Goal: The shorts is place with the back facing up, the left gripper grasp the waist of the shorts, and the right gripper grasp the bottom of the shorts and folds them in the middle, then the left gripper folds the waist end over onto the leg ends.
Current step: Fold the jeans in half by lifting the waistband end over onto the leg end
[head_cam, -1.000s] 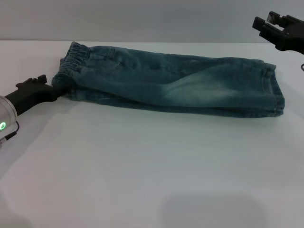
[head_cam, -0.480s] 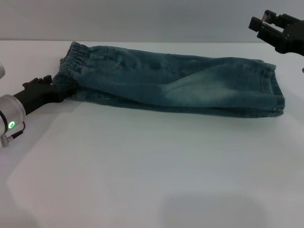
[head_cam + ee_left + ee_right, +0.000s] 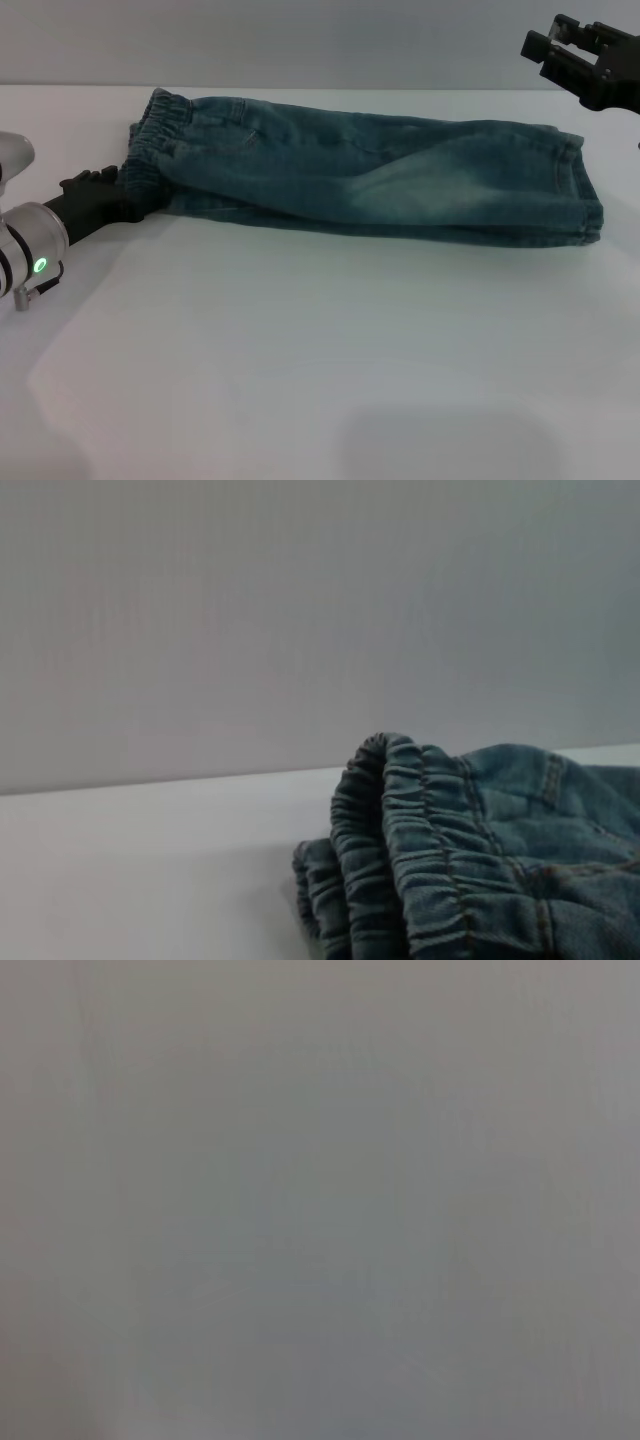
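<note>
The shorts (image 3: 370, 170) lay folded lengthwise along the far edge of the white table (image 3: 320, 350), waist (image 3: 150, 140) toward the left edge and leg hems toward the right. The left gripper (image 3: 135, 200) sat low on the table at the near corner of the waist, touching the gathered band; whether its jaws pinched the fabric could not be told. The right gripper (image 3: 560, 45) hung raised above the far right corner, jaws spread, holding nothing.
</note>
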Robot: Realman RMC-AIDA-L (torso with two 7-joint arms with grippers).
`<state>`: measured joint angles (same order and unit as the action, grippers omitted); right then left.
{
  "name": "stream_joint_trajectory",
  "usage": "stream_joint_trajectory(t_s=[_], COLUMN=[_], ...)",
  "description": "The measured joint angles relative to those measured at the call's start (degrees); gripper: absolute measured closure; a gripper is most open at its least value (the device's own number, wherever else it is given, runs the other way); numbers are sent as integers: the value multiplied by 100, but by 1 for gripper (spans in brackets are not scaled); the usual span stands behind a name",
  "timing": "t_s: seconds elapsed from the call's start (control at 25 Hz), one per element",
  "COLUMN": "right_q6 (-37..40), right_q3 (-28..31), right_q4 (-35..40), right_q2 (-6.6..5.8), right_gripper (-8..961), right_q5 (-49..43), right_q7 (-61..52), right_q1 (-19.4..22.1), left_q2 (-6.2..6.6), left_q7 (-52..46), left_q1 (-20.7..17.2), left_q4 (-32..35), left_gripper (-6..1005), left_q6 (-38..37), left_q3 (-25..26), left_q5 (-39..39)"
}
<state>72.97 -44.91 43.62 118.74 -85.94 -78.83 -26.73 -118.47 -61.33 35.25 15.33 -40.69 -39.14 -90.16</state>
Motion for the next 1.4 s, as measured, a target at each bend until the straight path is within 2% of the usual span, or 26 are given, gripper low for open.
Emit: stream_joint_trajectory(t_s=[0.56,1.4], right_q6=[16,91], right_q3=[-4,-1], right_q4=[-19,-47], right_q2=[1,9], right_gripper=[466,466], right_q5=[-1,154], right_q7=[0,0], right_q1=[2,35], left_q2=[31,12], left_q7=[109,57], left_q1=[-10,-4], left_q4=[-1,-117], left_gripper=[237,284], left_q6=[177,122], left_q3=[-4,-12], left_q5=[226,228])
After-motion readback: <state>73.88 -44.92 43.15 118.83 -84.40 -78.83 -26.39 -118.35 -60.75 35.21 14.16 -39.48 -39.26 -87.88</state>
